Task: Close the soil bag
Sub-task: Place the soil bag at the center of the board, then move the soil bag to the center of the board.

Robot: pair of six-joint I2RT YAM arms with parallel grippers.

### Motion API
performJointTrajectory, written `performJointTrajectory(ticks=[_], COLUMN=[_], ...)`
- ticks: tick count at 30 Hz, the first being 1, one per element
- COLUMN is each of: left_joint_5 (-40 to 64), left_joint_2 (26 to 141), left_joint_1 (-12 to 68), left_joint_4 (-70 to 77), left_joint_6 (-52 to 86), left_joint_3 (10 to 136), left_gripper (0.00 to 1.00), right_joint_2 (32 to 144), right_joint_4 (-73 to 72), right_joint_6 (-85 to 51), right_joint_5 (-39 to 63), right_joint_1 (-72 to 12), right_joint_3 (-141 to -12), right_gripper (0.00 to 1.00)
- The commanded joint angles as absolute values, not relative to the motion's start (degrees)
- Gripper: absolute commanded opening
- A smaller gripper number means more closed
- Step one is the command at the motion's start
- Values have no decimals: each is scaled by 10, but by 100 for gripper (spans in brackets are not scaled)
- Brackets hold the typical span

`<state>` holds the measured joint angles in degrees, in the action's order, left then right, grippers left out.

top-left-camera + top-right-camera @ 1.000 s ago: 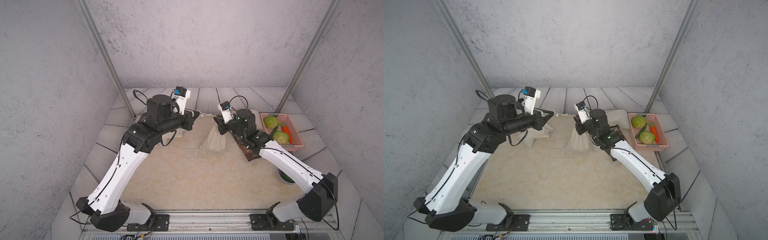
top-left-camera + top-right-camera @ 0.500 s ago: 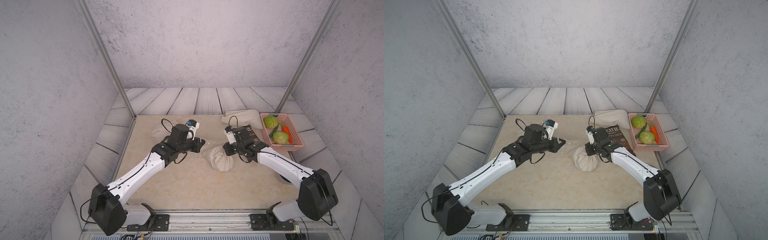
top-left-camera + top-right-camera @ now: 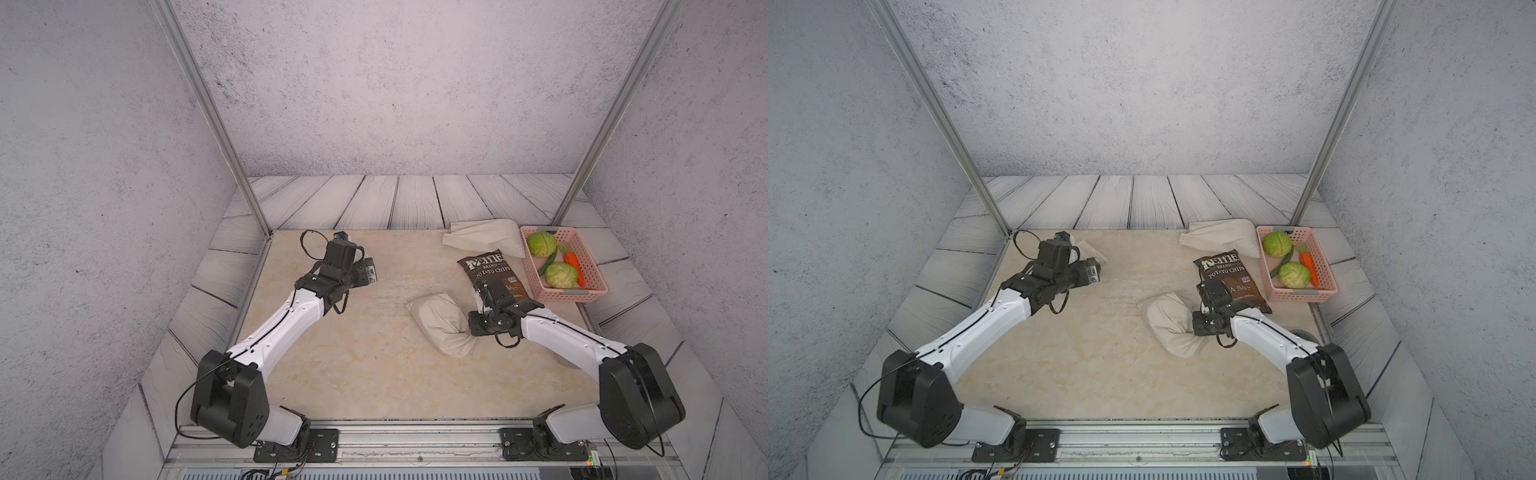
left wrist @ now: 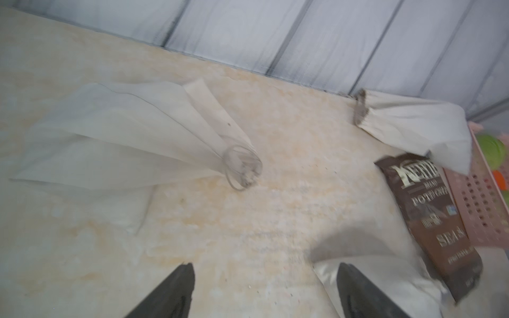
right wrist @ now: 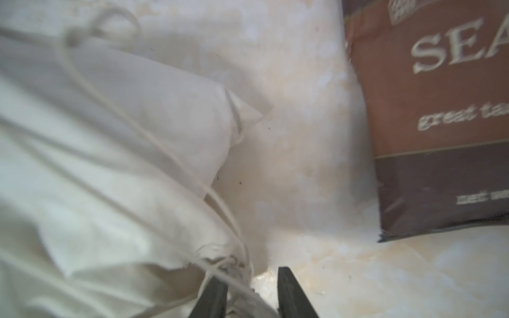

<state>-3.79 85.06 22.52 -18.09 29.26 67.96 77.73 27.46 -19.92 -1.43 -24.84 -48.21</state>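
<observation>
The soil bag (image 3: 441,321) lies on its side on the desk (image 3: 374,374), right of centre and just nearer than the chip bag (image 3: 492,274). Its gathered neck (image 5: 217,257) points right, towards the right hand (image 5: 249,275). That hand sits at the neck with its jaws a little apart and grips nothing, though the drawstring (image 5: 154,143) trails across one finger (image 5: 213,294). The left hand (image 4: 265,265) is spread wide and empty, hovering well apart over the far left of the desk by a flat, empty cloth bag (image 4: 124,132). The main risk, as I judge it, is the cord. If the right arm pulls away while the string is draped over that finger, it could snag and drag the bag, tip it towards the chip bag, or tug the neck askew. The second risk is slack. The mouth looks cinched, but no knot is visible at the neck, so with neither hand holding, the puckered cloth may relax. Because the bag is lying down, soil would then spill straight onto the desk, and dark crumbs already cling to the neck. The left hand is too far off to steady anything.
</observation>
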Motion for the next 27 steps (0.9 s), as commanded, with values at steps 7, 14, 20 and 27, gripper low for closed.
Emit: performJointTrajectory(ticks=[7, 14, 20, 27], left_joint_5=[-63, -31, -17, 126], left_joint_2=[1068, 1199, 1205, 1063], left_joint_1=[193, 194, 192, 193], left_joint_4=[-290, -335, -317, -151], left_joint_6=[265, 274, 269, 224], left_joint_3=[883, 976, 964, 810], left_gripper=[97, 90, 18, 0], right_joint_2=[610, 556, 577, 626], right_joint_4=[307, 258, 230, 166], right_joint_6=[-169, -162, -144, -147], right_joint_5=[-56, -72, -29, 50], right_joint_1=[-250, -250, -250, -252], right_joint_3=[-493, -465, -473, -490], right_gripper=[93, 98, 98, 98])
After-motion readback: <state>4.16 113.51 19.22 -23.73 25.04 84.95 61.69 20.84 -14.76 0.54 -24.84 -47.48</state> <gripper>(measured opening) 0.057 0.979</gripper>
